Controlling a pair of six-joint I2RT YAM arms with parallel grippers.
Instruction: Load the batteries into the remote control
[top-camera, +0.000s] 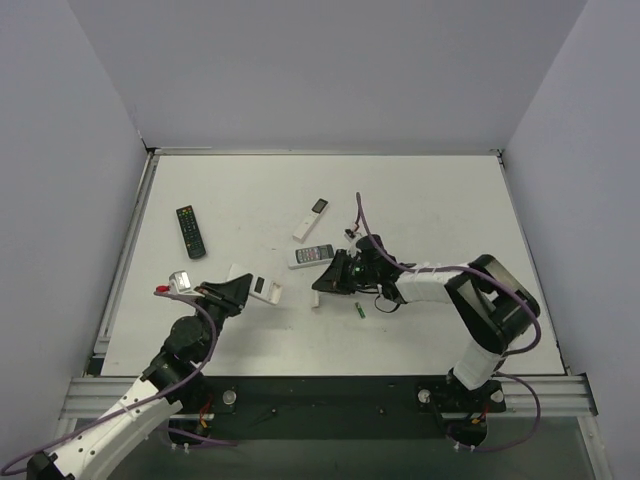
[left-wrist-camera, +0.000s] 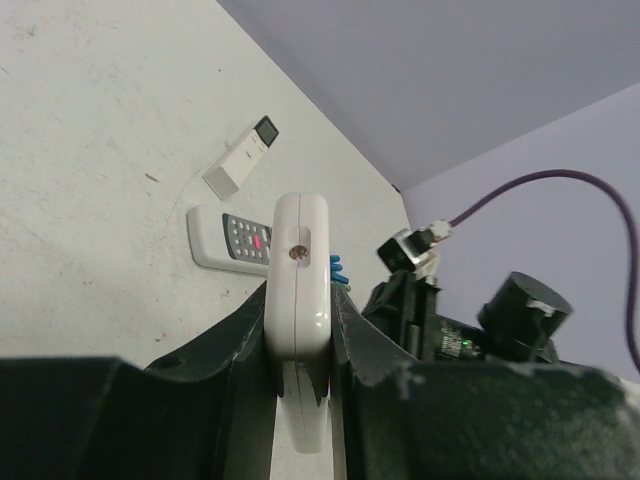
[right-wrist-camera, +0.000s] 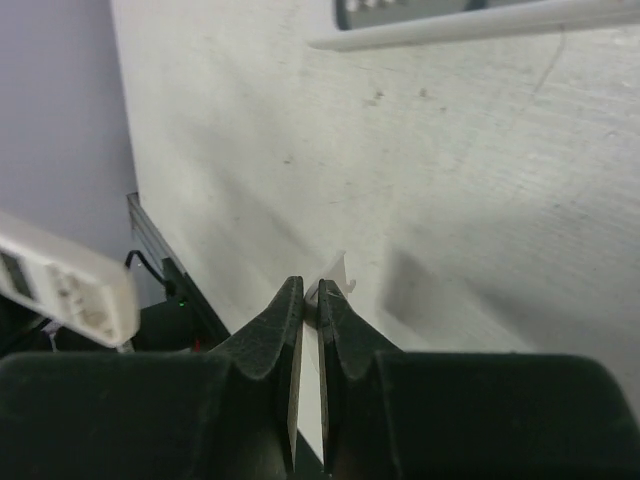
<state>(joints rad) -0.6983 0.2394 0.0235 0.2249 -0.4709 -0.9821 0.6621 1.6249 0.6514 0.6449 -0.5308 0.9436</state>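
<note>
My left gripper is shut on the white remote control, held on edge above the table's front left. Its open battery bay faces the right arm and shows in the right wrist view. My right gripper is shut on a thin white battery cover, low over the table. A green battery lies just right of it. Blue batteries show at the held remote's edge in the left wrist view.
A white remote with grey buttons and one red button lies mid-table. A white remote with a grey screen lies behind it. A long black remote lies far left. Walls enclose three sides.
</note>
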